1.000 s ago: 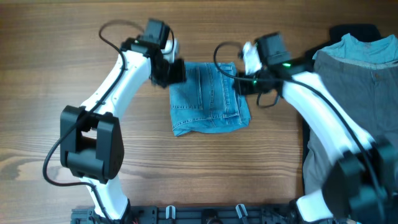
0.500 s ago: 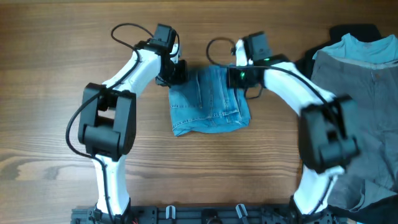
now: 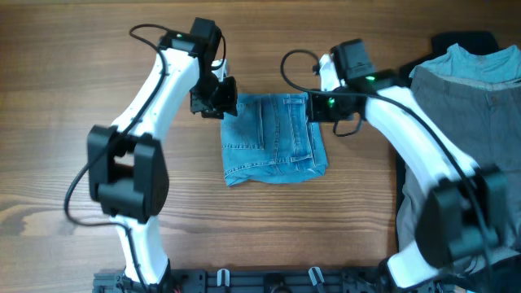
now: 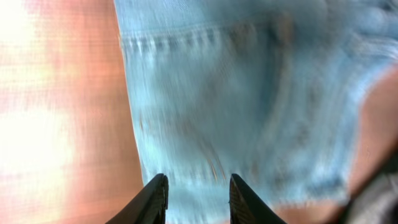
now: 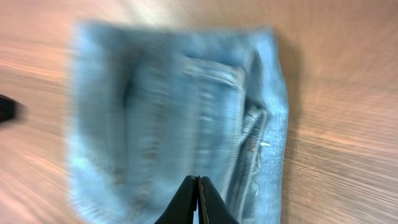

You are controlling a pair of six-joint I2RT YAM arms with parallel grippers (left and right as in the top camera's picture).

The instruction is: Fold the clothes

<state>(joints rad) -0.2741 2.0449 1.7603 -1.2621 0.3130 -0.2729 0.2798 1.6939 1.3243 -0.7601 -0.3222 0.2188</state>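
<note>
The clothes, a pair of light blue denim jeans (image 3: 275, 138), lie folded into a compact rectangle in the middle of the wooden table. My left gripper (image 3: 224, 104) hovers at the fold's far left corner. In the left wrist view its fingers (image 4: 198, 190) stand apart over blurred denim (image 4: 249, 93), with nothing held between them. My right gripper (image 3: 313, 108) is at the far right corner of the fold. In the right wrist view its fingers (image 5: 198, 186) are pressed together above the jeans (image 5: 180, 112), gripping nothing.
Grey trousers (image 3: 468, 114) lie spread at the table's right side, over a black garment (image 3: 460, 41) at the back right. A black rail (image 3: 269, 281) runs along the front edge. Bare wood (image 3: 49, 122) lies left of the jeans.
My left gripper's fingers have parted and let go of the denim, drawing slightly left. The right gripper has not shifted sideways. The folded jeans lie flatter.
</note>
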